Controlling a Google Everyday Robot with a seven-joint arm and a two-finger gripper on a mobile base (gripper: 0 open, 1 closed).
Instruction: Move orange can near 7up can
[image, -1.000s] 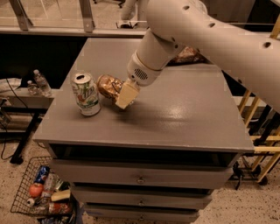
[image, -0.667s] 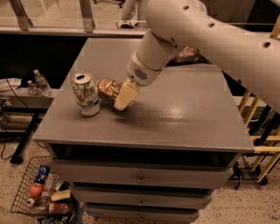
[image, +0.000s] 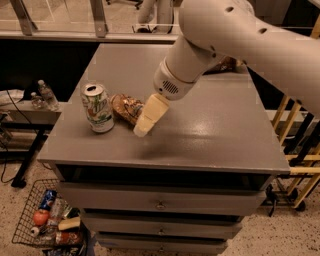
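Observation:
The 7up can stands upright near the front left of the grey cabinet top; it is white with a green and red logo. The orange can, copper-patterned, lies on its side just right of it, almost touching it. My gripper reaches down from the big white arm and sits against the orange can's right end, its tip close to the surface. It hides that end of the can.
A brown snack bag peeks out behind the arm at the back right. Drawers are below the top. A wire basket of items is on the floor at left, and bottles stand on a side shelf. Yellow wooden rails are at right.
The gripper has shifted slightly toward the front edge of the top. The orange can stays lying beside the 7up can, and the 7up can has not moved.

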